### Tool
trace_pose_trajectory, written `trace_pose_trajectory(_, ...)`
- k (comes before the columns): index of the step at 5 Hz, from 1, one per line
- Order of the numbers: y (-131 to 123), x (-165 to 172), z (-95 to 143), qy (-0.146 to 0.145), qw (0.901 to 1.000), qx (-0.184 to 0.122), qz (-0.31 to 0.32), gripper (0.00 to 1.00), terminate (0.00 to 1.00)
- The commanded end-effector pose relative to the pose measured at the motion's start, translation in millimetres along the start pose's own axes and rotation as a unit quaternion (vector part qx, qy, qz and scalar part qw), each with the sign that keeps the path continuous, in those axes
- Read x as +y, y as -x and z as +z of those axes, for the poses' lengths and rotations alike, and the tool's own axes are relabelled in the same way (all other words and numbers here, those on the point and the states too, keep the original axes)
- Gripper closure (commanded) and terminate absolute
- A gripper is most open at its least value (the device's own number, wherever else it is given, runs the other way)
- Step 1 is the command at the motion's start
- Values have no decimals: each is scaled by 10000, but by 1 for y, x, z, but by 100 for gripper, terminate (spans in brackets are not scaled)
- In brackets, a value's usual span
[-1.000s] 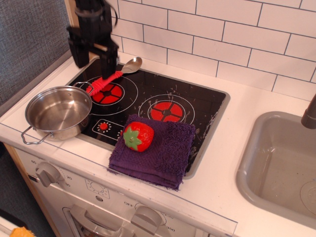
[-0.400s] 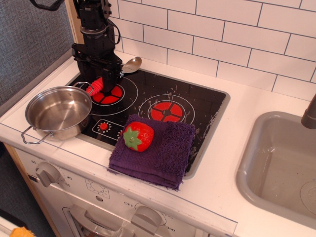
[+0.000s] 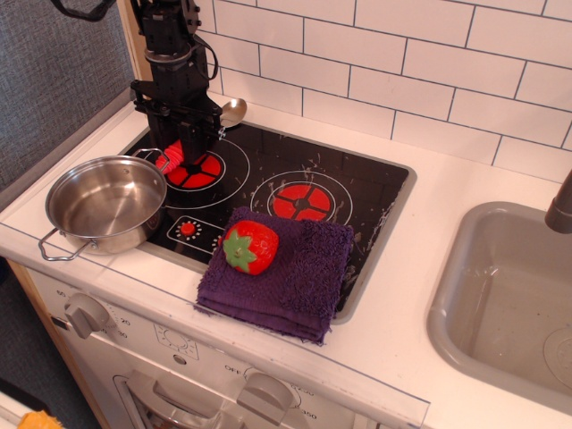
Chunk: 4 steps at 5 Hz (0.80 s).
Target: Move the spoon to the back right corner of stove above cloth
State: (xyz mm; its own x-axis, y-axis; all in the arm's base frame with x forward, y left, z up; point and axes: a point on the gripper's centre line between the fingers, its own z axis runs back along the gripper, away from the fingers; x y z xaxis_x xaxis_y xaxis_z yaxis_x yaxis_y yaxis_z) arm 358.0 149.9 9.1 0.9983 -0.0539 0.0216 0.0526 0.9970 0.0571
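The spoon (image 3: 232, 111) lies at the back left of the black stove (image 3: 259, 170). Its silver bowl shows by the rim, and its red ribbed handle runs under my gripper over the left burner. My gripper (image 3: 186, 145) is down on the middle of the handle, with the jaws closed around it. The handle's end peeks out in red at the lower left of the fingers. The purple cloth (image 3: 299, 268) lies over the stove's front right edge, below the right burner.
A red strawberry (image 3: 249, 247) sits on the cloth's left part. A steel pot (image 3: 103, 204) stands at the stove's front left, close to my gripper. A grey sink (image 3: 500, 295) is on the right. A white tiled wall runs behind the stove.
My gripper came down from above the spoon onto its handle and closed. The spoon's bowl has shifted slightly up and to the left.
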Motion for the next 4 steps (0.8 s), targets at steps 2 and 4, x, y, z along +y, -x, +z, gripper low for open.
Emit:
trace_pose_trajectory(2,-24,-95,40,450,9920,-672,-966,100,0)
trace_pose_trajectory(4,-24,-158,31,251,9902,-390,-1318,100,0)
